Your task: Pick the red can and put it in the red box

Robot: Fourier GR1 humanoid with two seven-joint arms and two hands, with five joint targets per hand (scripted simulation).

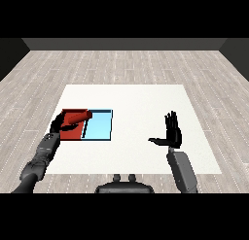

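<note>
The red can lies tilted on its side over the red tray, which sits at the table's left. My left hand is at the tray's left edge, its fingers curled round the can's lower end. My right hand hovers above the table's right half, fingers straight and pointing up, thumb stretched to the left, holding nothing.
A light blue tray lies right beside the red tray, touching its right side. The white table stretches wide between the trays and my right hand. Wooden floor surrounds the table.
</note>
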